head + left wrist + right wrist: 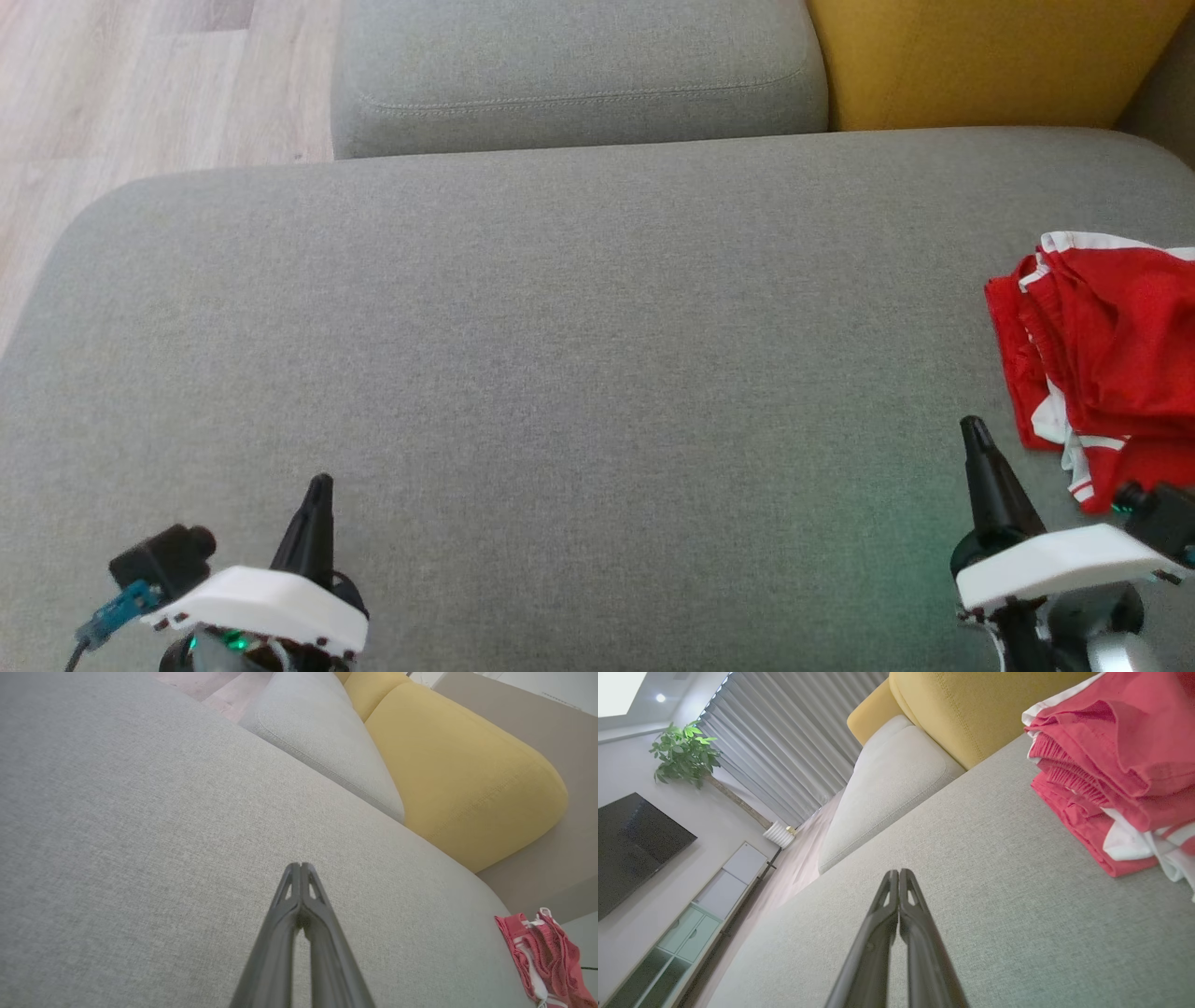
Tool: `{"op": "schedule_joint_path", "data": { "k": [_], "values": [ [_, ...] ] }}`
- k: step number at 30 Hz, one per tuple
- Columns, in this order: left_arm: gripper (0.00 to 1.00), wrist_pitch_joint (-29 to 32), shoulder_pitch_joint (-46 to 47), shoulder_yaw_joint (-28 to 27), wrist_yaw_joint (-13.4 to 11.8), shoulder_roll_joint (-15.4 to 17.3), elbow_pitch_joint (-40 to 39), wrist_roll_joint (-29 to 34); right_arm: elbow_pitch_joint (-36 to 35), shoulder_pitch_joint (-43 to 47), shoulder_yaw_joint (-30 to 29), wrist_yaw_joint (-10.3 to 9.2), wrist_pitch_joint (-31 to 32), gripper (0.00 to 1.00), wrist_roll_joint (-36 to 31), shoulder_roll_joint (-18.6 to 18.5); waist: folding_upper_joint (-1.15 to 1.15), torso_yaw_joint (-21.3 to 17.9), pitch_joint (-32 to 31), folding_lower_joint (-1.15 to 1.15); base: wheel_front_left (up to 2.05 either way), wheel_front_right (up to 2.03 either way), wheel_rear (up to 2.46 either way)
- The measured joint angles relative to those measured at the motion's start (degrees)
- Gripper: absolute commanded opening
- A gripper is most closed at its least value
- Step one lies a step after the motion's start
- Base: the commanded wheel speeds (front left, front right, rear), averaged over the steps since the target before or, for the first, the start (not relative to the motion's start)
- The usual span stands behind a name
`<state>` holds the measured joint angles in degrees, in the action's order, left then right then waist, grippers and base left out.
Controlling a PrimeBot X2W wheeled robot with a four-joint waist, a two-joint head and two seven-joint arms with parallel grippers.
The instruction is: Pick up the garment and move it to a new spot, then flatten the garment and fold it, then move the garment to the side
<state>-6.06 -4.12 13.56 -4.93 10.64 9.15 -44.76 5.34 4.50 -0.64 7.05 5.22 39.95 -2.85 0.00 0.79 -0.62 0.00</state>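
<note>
1. Left fingers closed and empty, over the near left of the grey sofa.
2. Right fingers likewise closed and empty, near right.
3. Red-and-white garment lies heaped at the sofa's right edge, just right of the right fingers.
4. Yellow cushion, far right.

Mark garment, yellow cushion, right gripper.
garment [1111,345], head view, red fabric mid-pile.
yellow cushion [467,779], left wrist view, its broad face.
right gripper [899,872], right wrist view, between the shut fingertips.
</note>
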Motion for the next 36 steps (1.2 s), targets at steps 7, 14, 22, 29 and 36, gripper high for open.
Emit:
{"op": "schedule_joint_path", "data": {
  "k": [7, 14, 22, 29, 36],
  "values": [
    [0.00, 0.9, 0.3, -1.5, 0.9, -0.3, 0.4, -3.8, 0.7, -0.6, -0.3, 0.00, 0.0, 0.00, 4.1, 0.0, 0.00, -0.1, 0.1, 0.00, 0.00, 0.00, 0.00],
    [0.00, 2.0, 1.2, -3.0, 2.0, -1.0, 0.9, -8.7, 1.8, -1.1, -0.7, 0.00, -0.2, 0.00, 9.5, -0.1, 0.00, -0.1, 0.1, 0.00, 0.00, 0.00, 0.00],
    [0.00, 3.0, 1.4, -4.3, 3.1, -1.8, 1.7, -13.5, 2.8, -1.9, -1.3, 0.00, -0.2, 0.00, 14.8, -0.2, 0.00, -0.2, 0.2, 0.00, 0.00, 0.00, 0.00],
    [0.00, 3.8, 2.5, -5.6, 4.4, -2.3, 2.2, -17.9, 3.7, -2.8, -1.6, 0.00, -0.2, 0.00, 19.5, -0.3, 0.00, -0.3, 0.3, 0.00, 0.00, 0.00, 0.00],
    [0.00, 4.9, 2.7, -7.2, 5.4, -2.8, 2.7, -22.1, 4.7, -3.1, -2.0, 0.00, -0.2, 0.00, 24.1, -0.3, 0.00, -0.4, 0.4, 0.00, 0.00, 0.00, 0.00]
  ]
}}
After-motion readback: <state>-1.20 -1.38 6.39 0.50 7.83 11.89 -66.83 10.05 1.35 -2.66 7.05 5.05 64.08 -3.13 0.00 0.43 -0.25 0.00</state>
